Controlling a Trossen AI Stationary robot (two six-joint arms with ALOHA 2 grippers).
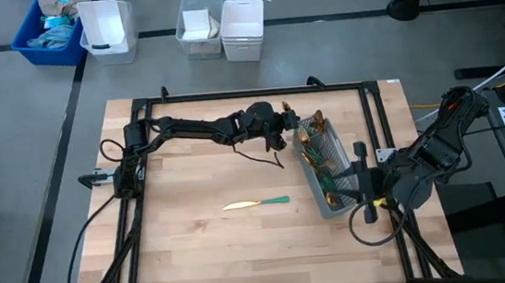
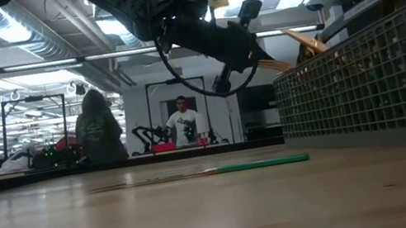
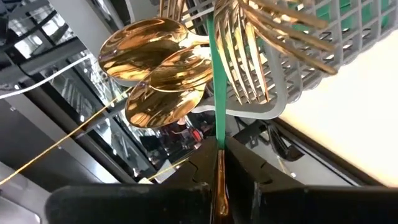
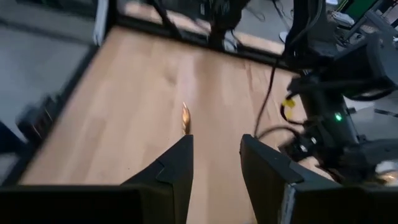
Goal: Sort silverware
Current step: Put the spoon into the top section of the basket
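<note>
Left gripper (image 1: 287,129): extended over the far right part of the light wooden slatted desk (image 1: 198,249), at the far end of the grey mesh rectangular caddy (image 1: 329,167). Fingers (image 3: 242,165) clamped on the gold end of one slim piece; teal-green handle (image 3: 216,93) of that piece reaching toward the rest.

Gold-headed, teal-handled silverware (image 1: 313,140): bundled in the caddy along the desk's right edge. Shiny gold spoon bowls (image 3: 155,68) and gold fork tines (image 3: 249,56) projecting past the caddy's far end, just beside the left gripper.

Single gold-bladed knife with teal handle (image 1: 257,202): flat near the desk's centre, well apart from the caddy, blade toward the left edge.

Right gripper (image 4: 216,163): moving, raised over the desk's right side, beside the caddy's near end, fingers spread, holding nothing.
</note>
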